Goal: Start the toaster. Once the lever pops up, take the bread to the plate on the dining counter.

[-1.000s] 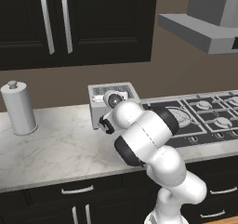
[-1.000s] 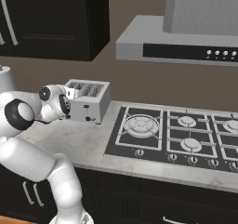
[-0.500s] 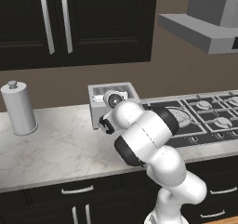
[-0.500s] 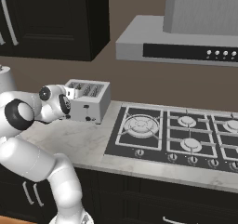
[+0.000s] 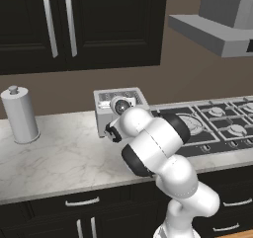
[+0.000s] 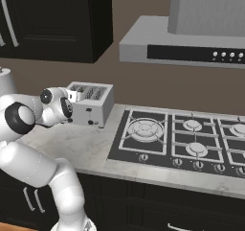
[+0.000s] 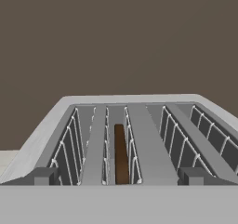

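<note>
One slice of bread [image 7: 121, 154] sits down in a slot of the toaster [image 5: 120, 108] on the table [image 5: 59, 158]; your fingers [image 7: 119, 179] hang released above, so starting, pickup and plating all remain.

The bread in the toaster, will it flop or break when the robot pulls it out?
The bread is a thin dark slice standing upright in a slot of the toaster, so it is probably stiff and light. Being thin, it might crack if squeezed hard.
</note>
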You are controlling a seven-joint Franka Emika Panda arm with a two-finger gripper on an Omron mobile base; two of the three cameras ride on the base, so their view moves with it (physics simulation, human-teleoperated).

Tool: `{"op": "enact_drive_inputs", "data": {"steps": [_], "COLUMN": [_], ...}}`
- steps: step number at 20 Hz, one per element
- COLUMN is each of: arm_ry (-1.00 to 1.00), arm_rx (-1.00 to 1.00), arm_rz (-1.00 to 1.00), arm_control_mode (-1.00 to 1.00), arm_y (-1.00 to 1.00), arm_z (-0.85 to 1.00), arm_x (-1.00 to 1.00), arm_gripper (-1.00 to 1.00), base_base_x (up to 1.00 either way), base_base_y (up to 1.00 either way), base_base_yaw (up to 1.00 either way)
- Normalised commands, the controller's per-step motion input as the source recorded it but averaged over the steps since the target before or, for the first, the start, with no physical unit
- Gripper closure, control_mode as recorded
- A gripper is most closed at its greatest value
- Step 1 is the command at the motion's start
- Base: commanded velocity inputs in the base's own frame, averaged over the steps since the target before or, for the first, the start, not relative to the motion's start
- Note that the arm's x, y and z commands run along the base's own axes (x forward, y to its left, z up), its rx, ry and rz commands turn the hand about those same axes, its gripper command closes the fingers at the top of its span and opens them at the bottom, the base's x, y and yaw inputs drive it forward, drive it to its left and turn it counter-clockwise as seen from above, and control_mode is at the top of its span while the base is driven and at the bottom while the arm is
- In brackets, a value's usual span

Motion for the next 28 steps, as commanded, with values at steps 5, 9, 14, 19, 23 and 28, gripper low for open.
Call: {"op": "enact_drive_inputs", "data": {"steps": [5,9,14,19,23,28], "arm_ry": [0.0,0.0,0.0,0.0,0.0,0.0], "arm_rx": [0.0,0.0,0.0,0.0,0.0,0.0], "arm_rz": [0.0,0.0,0.0,0.0,0.0,0.0], "arm_control_mode": [-1.0,-1.0,-1.0,-1.0,-1.0,-1.0], "arm_y": [0.0,0.0,0.0,0.0,0.0,0.0], "arm_z": [0.0,0.0,0.0,0.0,0.0,0.0], "arm_x": [0.0,0.0,0.0,0.0,0.0,0.0], "arm_gripper": [-1.0,-1.0,-1.0,-1.0,-1.0,-1.0], "base_base_x": [0.0,0.0,0.0,0.0,0.0,0.0], "base_base_y": [0.0,0.0,0.0,0.0,0.0,0.0], "base_base_yaw": [0.0,0.0,0.0,0.0,0.0,0.0]}}
